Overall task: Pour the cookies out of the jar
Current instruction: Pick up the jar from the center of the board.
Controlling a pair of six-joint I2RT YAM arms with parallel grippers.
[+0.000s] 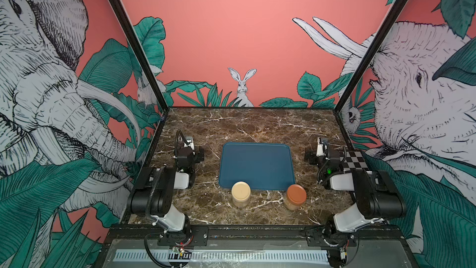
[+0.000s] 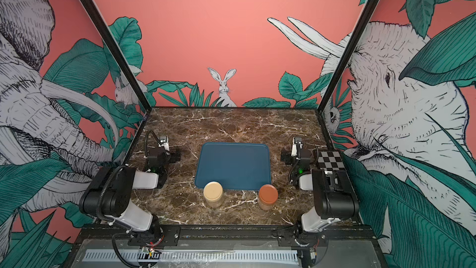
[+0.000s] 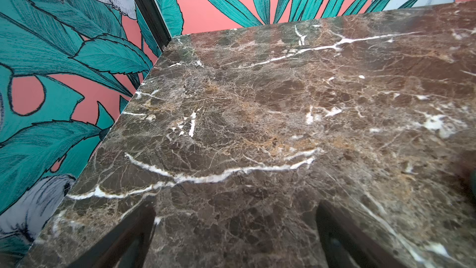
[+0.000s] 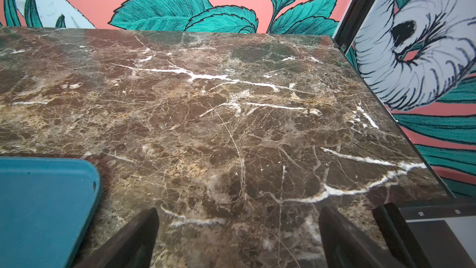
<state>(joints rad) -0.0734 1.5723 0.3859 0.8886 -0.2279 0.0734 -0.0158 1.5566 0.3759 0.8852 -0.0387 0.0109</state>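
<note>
At the left end effector [image 3: 235, 241], jaws stand wide apart w/ nothing btw them, only bare counter [image 3: 257, 112] ahead. Same at the right end effector [image 4: 237, 238]: released, empty, w/ a corner of the blue tray [image 4: 38, 202] just beside it. Both arms sit folded at the counter's sides, well apart from the jars.

Two lidded jars stand upright at the tray's near edge: cream-lid jar [image 1: 240, 194] on the left arm's side, brown-lid jar [image 1: 295, 197] on the right's. The cookies [image 1: 291, 205] look to be the lumpy orange-tan fill in the brown-lid jar, but that's your call to check; the cream-lid jar's fill looks smoother.

Nothing lies on the tray, so nothing's poured. You're at step one, approach not begun. Next move prob. calls for one end effector to pin the jar body while the other takes the lid off, then a tilt of the mouth over the tray.

Hard to read: cookie shapes are too small, the lids hide part of the jar walls from above, neither wrist view shows a jar, and lid type (screw vs. press) can't be told.
</note>
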